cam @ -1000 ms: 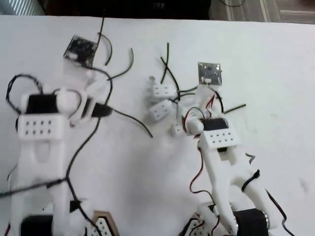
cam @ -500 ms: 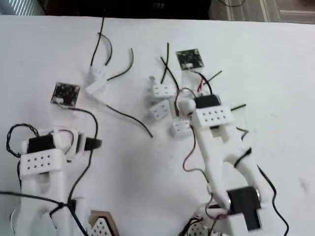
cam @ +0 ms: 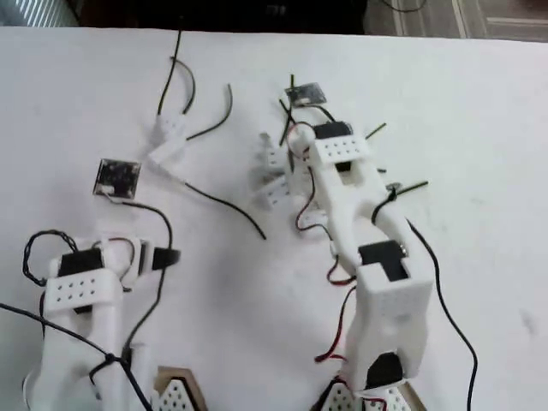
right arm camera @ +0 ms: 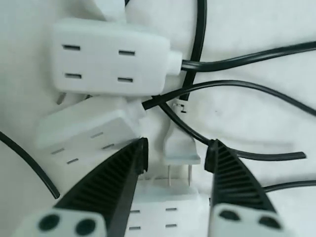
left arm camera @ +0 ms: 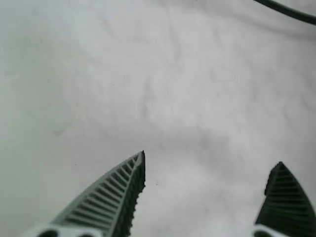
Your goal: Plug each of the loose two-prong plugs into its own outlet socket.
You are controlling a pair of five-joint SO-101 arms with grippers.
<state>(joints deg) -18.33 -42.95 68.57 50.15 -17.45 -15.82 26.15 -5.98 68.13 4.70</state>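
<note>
The white table (cam: pixel 479 128) bears everything, its far edge running along the top of the high view, and a wide white stretch shows between the two arms. The right arm (cam: pixel 377 257) lies stretched over a cluster of outlet blocks near the table's middle. The left arm (cam: pixel 81 300) sits low in the high view, well apart from them. The left claw (left arm camera: pixel 211 160) hangs with its fingers spread wide over bare tabletop, holding nothing.

Three white blocks show under the right wrist. The flat outlet block (right arm camera: pixel 111 59) has four dark slots facing up (two pairs, nothing in them). The tilted outlet block (right arm camera: pixel 89 126) lies just beside it, and the third outlet block (right arm camera: pixel 158 210) is nearest the claw.

One loose two-prong plug (right arm camera: pixel 181 145) lies between the parted fingers of the right claw (right arm camera: pixel 177 147), which do not appear to touch it. Its two prongs point at the third outlet block and reach its edge; whether they sit inside a socket cannot be told. Black cords (right arm camera: pixel 201 24) cross close on both sides of the plug, leaving little room around it.
</note>
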